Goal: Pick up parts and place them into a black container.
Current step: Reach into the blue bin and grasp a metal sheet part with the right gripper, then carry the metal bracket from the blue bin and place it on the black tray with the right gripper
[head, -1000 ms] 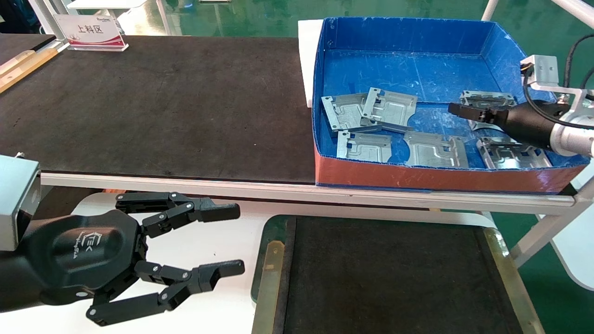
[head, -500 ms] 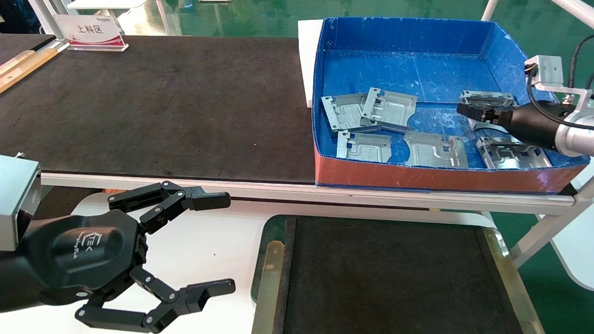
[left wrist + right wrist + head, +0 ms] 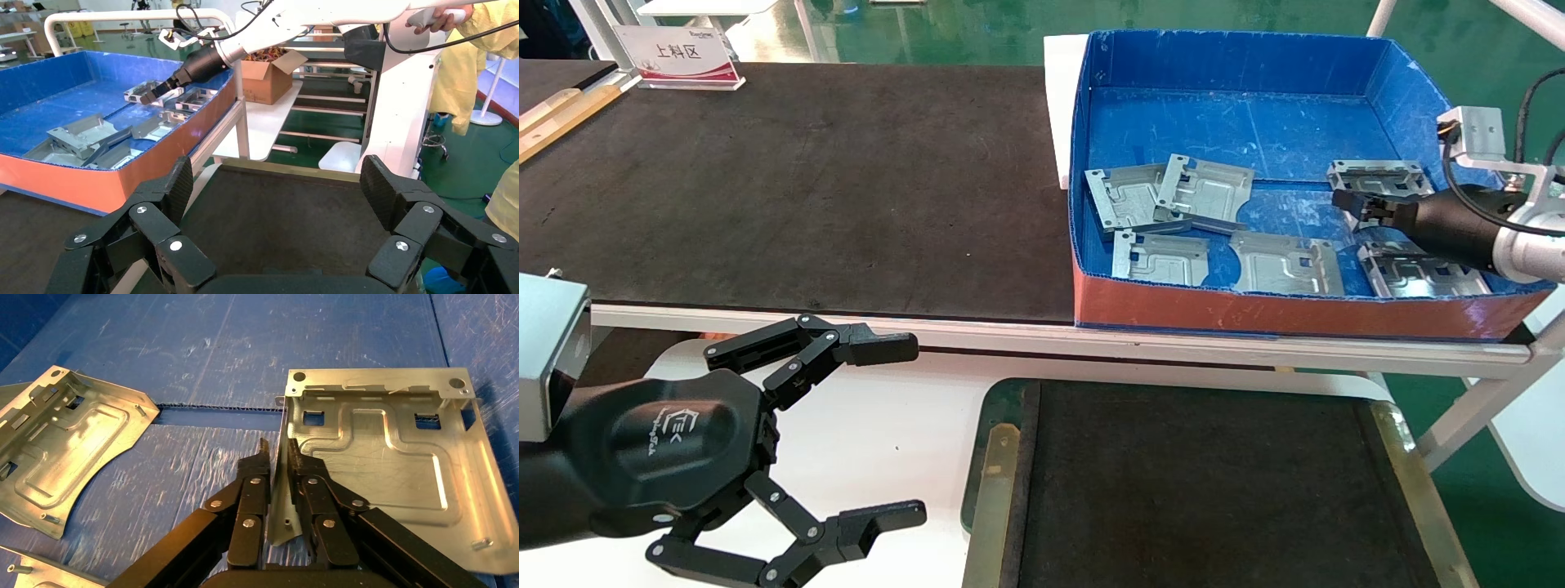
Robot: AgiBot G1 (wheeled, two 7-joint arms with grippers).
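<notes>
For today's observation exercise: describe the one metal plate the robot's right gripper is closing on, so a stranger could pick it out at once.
Find the blue box with the red front. Six metal plates lie in it; go to the middle of its right side. The plate there is the only one with the right gripper closing on its bent edge.

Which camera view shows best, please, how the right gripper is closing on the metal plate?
The right wrist view: the right gripper is closing on an upturned edge of the metal plate inside the blue box. The head view shows the gripper over that plate but hiding the contact; the left wrist view shows it only far off.
</notes>
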